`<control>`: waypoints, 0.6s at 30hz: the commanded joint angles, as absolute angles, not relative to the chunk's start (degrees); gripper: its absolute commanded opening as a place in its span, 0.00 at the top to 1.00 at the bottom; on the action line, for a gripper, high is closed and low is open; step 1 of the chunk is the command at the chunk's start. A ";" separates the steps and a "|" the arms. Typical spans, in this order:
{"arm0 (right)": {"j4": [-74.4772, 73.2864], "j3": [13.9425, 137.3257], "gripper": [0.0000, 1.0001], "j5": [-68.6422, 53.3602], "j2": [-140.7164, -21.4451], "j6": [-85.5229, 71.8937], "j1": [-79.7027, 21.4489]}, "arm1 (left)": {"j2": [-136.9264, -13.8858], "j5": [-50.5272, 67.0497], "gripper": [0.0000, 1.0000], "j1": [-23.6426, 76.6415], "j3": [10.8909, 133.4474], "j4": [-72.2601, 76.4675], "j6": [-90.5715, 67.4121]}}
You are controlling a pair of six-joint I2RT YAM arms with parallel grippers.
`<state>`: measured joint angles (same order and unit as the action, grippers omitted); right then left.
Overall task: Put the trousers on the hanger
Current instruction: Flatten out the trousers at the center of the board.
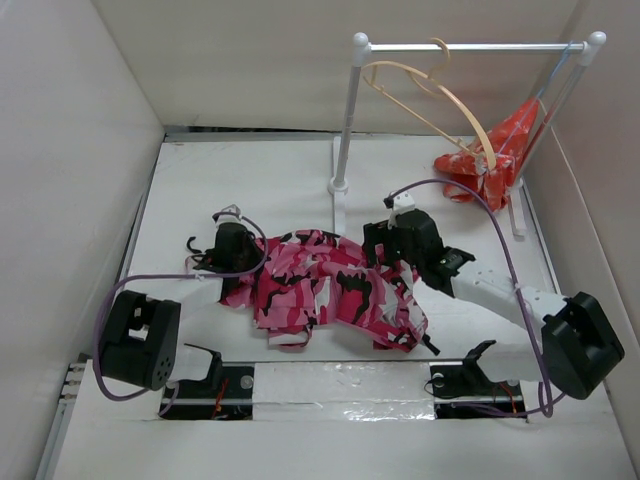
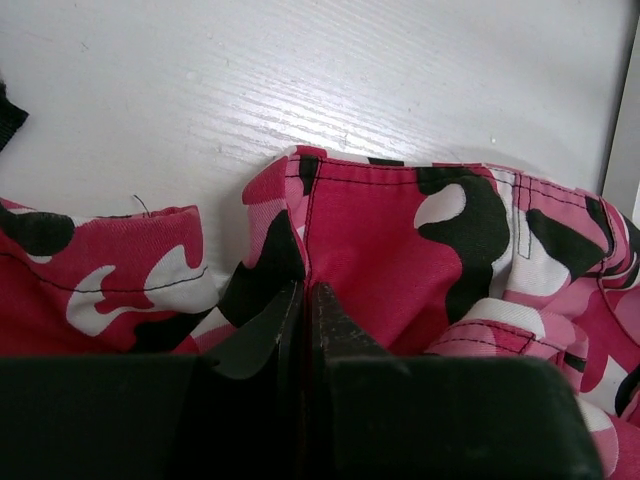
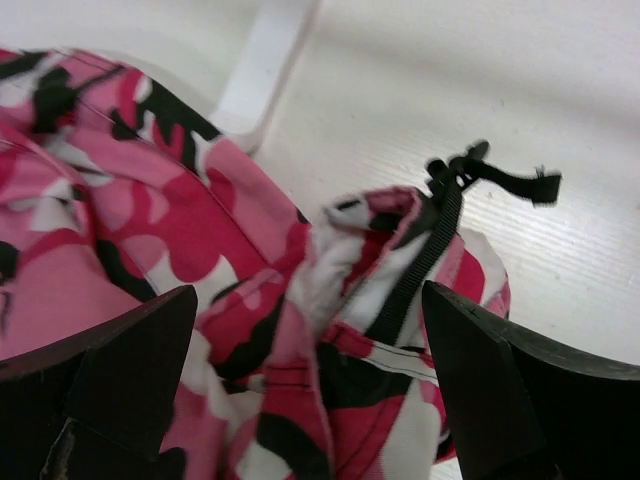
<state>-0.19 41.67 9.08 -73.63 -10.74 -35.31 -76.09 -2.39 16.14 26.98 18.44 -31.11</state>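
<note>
On the white table (image 1: 250, 180), between the two arms, the one pair of trousers (image 1: 330, 285) lies crumpled. The left gripper (image 2: 305, 295) pinches a fold of it; the right gripper (image 3: 310, 295) gapes wide over a bunched edge. One hanger (image 1: 430, 95) hangs from the rail (image 1: 470, 46), beside one red-orange cloth (image 1: 490, 160).

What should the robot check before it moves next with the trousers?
1. Left pincer shut at the trousers' edge: ok.
2. Cloth really caught in the left pincer: cannot tell.
3. Right pincer open, with trouser cloth between its fingers: ok.
4. Hanger hanging on the rail, nothing on it: ok.
5. Trousers lying smooth: not ok, they are bunched up.
</note>
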 commanded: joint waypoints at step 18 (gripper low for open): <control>3.17 40.35 0.88 19.68 -69.01 -13.62 -26.47 | -63.57 -4.28 1.00 16.52 27.41 19.97 -38.05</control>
